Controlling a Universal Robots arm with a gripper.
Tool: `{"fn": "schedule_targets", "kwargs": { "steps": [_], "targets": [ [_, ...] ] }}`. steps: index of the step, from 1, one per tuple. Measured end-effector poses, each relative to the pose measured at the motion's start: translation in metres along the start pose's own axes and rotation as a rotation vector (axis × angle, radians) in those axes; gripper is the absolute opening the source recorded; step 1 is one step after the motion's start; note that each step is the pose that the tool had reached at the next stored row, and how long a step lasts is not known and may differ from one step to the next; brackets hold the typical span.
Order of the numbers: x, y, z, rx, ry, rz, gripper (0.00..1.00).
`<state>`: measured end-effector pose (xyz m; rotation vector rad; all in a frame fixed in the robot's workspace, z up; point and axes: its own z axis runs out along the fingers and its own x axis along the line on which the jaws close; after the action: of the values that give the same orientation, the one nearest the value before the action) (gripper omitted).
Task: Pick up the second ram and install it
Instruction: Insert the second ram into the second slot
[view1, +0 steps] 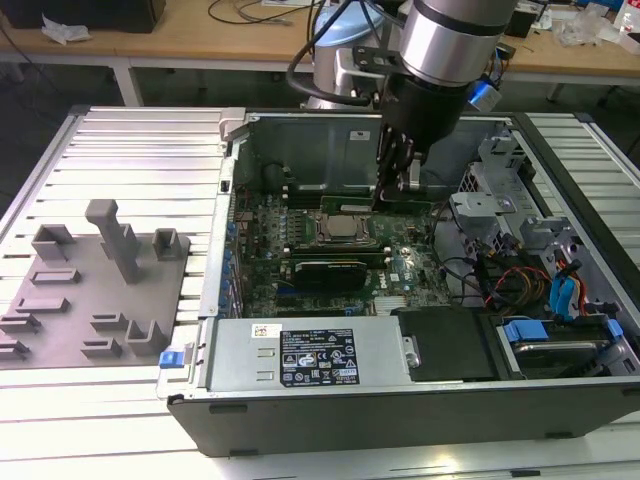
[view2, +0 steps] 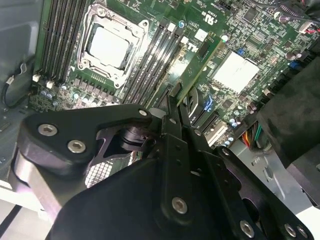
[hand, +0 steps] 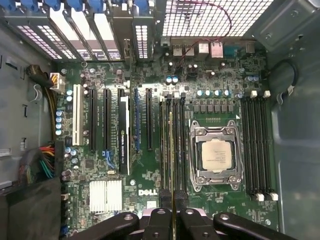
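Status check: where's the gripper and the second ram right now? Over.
Gripper shut on second ram, edge-on above the memory slots beside the processor. Stick not visibly seated. Nothing seen blocking the slots.

The second ram (hand: 170, 150) is held in the gripper above the memory slots (hand: 172, 145) just beside the processor (hand: 215, 155), inside the computer case (view1: 240, 170)

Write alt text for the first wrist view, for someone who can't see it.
The claw holds the second ram edge-on over the memory slots beside the processor on a green motherboard. A black graphics card stands among the expansion slots.
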<state>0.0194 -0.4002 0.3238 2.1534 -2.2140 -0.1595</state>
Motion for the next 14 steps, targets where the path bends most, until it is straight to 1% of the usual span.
{"fn": "schedule_targets", "kwargs": {
  "steps": [8,9,11,14],
  "targets": [
    [0.0003,-0.0007,0.0078,0.0000,-0.0001,0.000,0.13],
    [0.0004,-0.0009,0.0099,-0.0001,-0.0001,0.000,0.13],
    [0.0004,-0.0011,0.0115,0.0000,0.0000,0.000,0.13],
    [0.0006,-0.0016,0.0167,0.0000,0.0000,0.000,0.13]
  ]
}}
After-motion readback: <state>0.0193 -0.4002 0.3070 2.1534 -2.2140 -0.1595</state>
